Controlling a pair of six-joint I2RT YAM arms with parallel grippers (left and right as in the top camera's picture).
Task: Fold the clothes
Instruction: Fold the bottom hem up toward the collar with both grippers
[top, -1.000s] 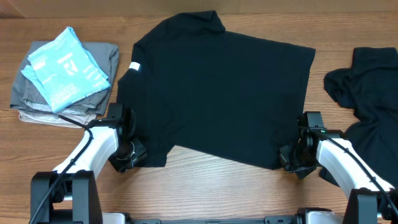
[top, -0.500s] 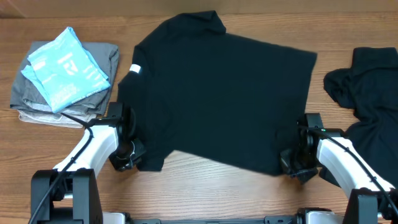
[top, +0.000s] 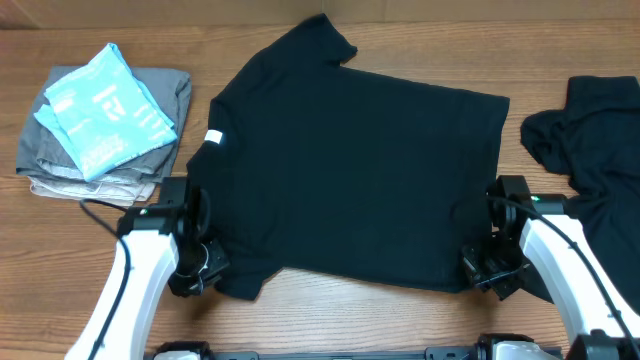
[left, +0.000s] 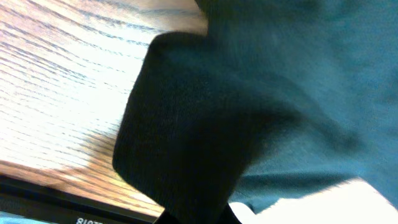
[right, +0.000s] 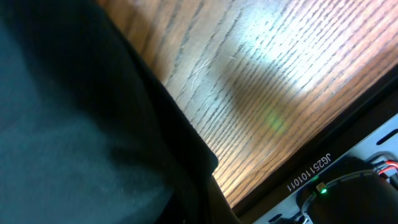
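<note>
Overhead: blue garment (top: 100, 110) atop grey stack (top: 172, 95), far-left corner of table (top: 340, 312). Left tool (top: 195, 275) clenched on near-left sleeve of T-shirt (top: 350, 170). T-shirt spread flat mid-table, label (top: 215, 138) toward left edge. Right tool (top: 487, 272) clenched on its near-right corner. Second shirt (top: 590, 150) crumpled at right edge.

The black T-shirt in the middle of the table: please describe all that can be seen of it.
The black T-shirt is plain, short-sleeved, of soft-looking fabric, spread flat on the wooden table, neck to the left with a small white label. One sleeve points to the far edge. The left end effector grips the near sleeve, the right end effector the near hem corner.
</note>
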